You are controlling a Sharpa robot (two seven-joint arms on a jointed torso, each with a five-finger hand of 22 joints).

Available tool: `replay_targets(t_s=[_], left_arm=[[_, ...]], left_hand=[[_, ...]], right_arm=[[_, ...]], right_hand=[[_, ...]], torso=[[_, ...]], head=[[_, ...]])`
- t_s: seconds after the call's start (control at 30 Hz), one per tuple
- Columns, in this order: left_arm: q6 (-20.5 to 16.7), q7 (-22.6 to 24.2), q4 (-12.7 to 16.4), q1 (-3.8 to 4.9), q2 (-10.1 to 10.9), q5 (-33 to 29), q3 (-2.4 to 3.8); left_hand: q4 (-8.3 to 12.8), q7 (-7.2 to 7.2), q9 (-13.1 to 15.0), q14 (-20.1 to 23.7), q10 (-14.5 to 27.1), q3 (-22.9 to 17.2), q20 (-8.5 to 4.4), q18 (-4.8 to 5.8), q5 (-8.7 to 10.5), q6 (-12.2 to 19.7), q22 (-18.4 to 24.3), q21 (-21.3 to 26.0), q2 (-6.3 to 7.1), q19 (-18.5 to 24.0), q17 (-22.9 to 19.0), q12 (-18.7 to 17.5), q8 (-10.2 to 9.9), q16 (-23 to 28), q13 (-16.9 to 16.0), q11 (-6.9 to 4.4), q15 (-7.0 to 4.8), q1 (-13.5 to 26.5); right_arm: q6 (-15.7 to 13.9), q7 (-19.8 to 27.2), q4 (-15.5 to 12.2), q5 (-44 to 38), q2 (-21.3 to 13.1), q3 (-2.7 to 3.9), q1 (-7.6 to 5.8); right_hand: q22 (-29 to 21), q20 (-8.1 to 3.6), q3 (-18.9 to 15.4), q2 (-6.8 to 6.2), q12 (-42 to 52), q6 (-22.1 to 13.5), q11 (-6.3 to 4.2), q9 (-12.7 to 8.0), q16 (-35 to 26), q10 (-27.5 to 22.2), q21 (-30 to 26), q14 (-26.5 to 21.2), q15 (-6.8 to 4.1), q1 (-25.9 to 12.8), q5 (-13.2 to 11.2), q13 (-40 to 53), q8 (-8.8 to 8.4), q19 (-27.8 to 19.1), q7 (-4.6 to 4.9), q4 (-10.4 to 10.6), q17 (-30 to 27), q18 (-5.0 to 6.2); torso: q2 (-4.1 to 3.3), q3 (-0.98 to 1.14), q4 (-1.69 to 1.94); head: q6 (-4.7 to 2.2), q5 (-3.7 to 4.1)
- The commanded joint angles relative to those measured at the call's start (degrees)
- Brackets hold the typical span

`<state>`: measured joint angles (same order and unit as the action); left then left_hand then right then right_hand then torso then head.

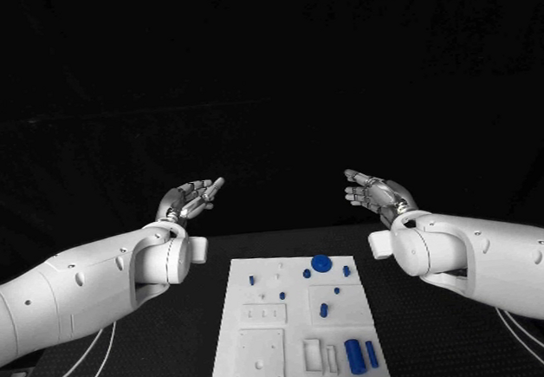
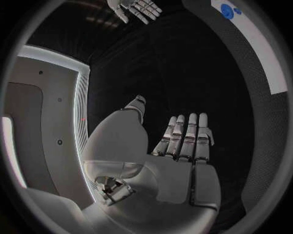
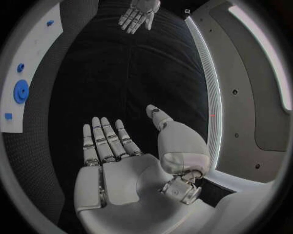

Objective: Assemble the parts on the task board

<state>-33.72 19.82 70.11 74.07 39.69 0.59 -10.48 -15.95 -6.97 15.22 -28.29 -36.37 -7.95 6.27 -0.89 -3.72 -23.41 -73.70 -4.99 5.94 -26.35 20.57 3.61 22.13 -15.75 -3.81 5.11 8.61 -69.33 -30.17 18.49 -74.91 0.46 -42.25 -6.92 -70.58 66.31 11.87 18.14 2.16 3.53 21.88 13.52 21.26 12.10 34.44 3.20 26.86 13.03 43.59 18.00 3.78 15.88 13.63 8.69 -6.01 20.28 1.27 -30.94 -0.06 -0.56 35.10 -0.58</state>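
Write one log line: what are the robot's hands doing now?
left hand: open, raised, empty | right hand: open, raised, empty | task board: blue parts untouched

Blk table (image 1: 171,352) w/ task board (image 1: 260,272)

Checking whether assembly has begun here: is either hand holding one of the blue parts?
No. In the head view the left hand and right hand are raised beyond the task board, fingers apart and holding nothing.

The left robot hand (image 2: 177,161) lies empty with fingers straight, the task board (image 2: 259,46) well apart.
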Motion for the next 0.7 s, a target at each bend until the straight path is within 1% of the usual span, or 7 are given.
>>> replay_targets(t_s=[0.03,0.17,0.37,0.43,0.5,0.6,0.7], left_arm=[[7.55,-5.33,-2.06,1.29,-0.70,1.53,-0.83],[8.58,-6.16,-3.31,2.16,-1.03,1.66,-1.47],[8.58,-6.17,-3.32,2.17,-1.03,1.66,-1.48],[10.07,-6.21,-3.62,2.17,-0.78,1.57,-1.48],[10.61,-6.07,-3.73,2.17,-0.77,1.57,-1.48],[11.24,-5.62,-3.47,2.17,-0.46,1.57,-1.48],[11.34,-5.46,-3.37,2.18,-0.24,1.57,-1.48]], left_hand=[[-0.78,-0.17,0.57,-1.24,-1.49,-0.21,0.18,0.89,-0.37,-1.00,-2.72,-0.33,0.19,-1.12,0.77,0.32,1.05,-0.65,-0.20,0.18,0.23,-2.63],[-0.78,-0.16,0.58,-1.23,-1.49,-0.21,0.18,0.89,-0.35,-1.00,-2.72,-0.33,0.19,-1.11,0.77,0.32,1.05,-0.66,-0.20,0.18,0.23,-2.62],[-0.79,-0.18,0.62,-1.28,-1.55,-0.21,0.18,0.89,-0.33,-1.02,-2.72,-0.35,0.13,-1.12,0.80,0.34,1.07,-0.70,-0.21,0.20,0.22,-2.57],[-0.78,-0.25,0.67,-1.42,-1.63,-0.22,0.13,0.89,-0.31,-1.05,-2.72,-0.42,0.11,-1.22,0.86,0.37,1.09,-0.80,-0.22,0.26,0.21,-2.56],[-0.75,-0.58,0.91,-2.17,-2.15,-0.25,-0.23,0.89,-0.29,-1.29,-2.70,-0.82,-0.02,-1.95,1.12,0.50,1.23,-1.28,-0.28,0.50,0.17,-2.67],[-0.72,-1.83,1.45,-4.69,-5.03,-0.04,-1.53,0.79,-0.24,-2.62,-2.60,-2.11,-0.48,-4.80,1.76,1.55,1.87,-2.76,-0.69,1.82,0.85,-3.24],[-0.73,-3.23,2.18,-8.48,-9.26,0.49,-2.67,0.32,-0.31,-5.60,-2.44,-3.35,-0.87,-8.28,2.46,2.98,3.12,-4.69,-1.15,2.94,0.77,-4.96]], right_arm=[[13.19,-8.49,2.87,-0.12,0.52,-0.91,-1.75],[17.63,-11.59,5.77,-0.11,1.00,-2.18,-3.73],[20.29,-13.45,7.50,-0.11,1.28,-2.94,-4.91],[19.92,-13.25,9.74,-5.14,1.48,-2.96,-4.97],[19.27,-13.11,10.09,-7.36,1.70,-2.96,-4.97],[18.07,-12.82,10.98,-11.88,2.12,-2.96,-4.97],[16.93,-12.52,11.90,-16.32,2.51,-2.96,-4.96]], right_hand=[[2.68,0.40,0.97,0.12,0.47,1.50,0.33,1.06,0.93,2.06,0.43,1.38,0.59,2.48,0.57,0.22,0.99,0.75,4.79,-0.77,0.83,0.87],[3.99,0.36,1.00,0.03,0.45,1.79,0.33,1.27,1.22,2.45,0.61,1.51,0.62,3.46,0.05,0.22,1.37,1.25,4.76,-1.86,0.94,0.89],[6.41,0.27,1.13,-0.17,0.50,2.11,0.27,1.32,1.77,3.15,0.87,1.88,0.61,5.11,-0.73,0.23,1.81,2.48,4.64,-4.16,1.12,1.05],[8.01,0.22,1.50,-0.32,0.61,2.43,0.31,1.37,2.09,3.65,1.05,2.26,0.72,6.30,-0.77,0.27,2.07,3.27,4.61,-5.57,1.22,1.16],[9.90,0.12,2.13,-0.87,1.08,3.60,0.36,1.55,2.86,5.18,1.31,3.38,1.09,7.80,-0.81,0.45,2.79,4.62,4.55,-7.39,1.47,1.45],[9.78,-0.16,3.36,-1.63,2.12,6.52,0.59,1.97,4.42,8.24,1.95,6.23,2.11,9.73,-0.89,0.77,4.24,7.28,4.57,-9.59,2.03,2.37],[9.60,-0.65,5.05,-2.85,3.71,10.28,0.24,2.34,6.35,12.62,2.68,10.02,1.38,11.49,-1.62,1.32,5.84,10.84,4.19,-10.41,2.70,3.70]], torso=[[0.01,0.00,-0.02],[0.01,0.00,-0.02],[0.01,0.00,-0.02],[0.15,-0.18,-0.04],[0.16,-0.23,-0.04],[0.17,-0.27,-0.01],[0.14,-0.33,-0.05]], head=[[-0.01,0.00],[-0.01,0.00],[-0.01,0.00],[0.55,-0.14],[0.67,-0.19],[0.62,-0.23],[0.67,-0.27]])
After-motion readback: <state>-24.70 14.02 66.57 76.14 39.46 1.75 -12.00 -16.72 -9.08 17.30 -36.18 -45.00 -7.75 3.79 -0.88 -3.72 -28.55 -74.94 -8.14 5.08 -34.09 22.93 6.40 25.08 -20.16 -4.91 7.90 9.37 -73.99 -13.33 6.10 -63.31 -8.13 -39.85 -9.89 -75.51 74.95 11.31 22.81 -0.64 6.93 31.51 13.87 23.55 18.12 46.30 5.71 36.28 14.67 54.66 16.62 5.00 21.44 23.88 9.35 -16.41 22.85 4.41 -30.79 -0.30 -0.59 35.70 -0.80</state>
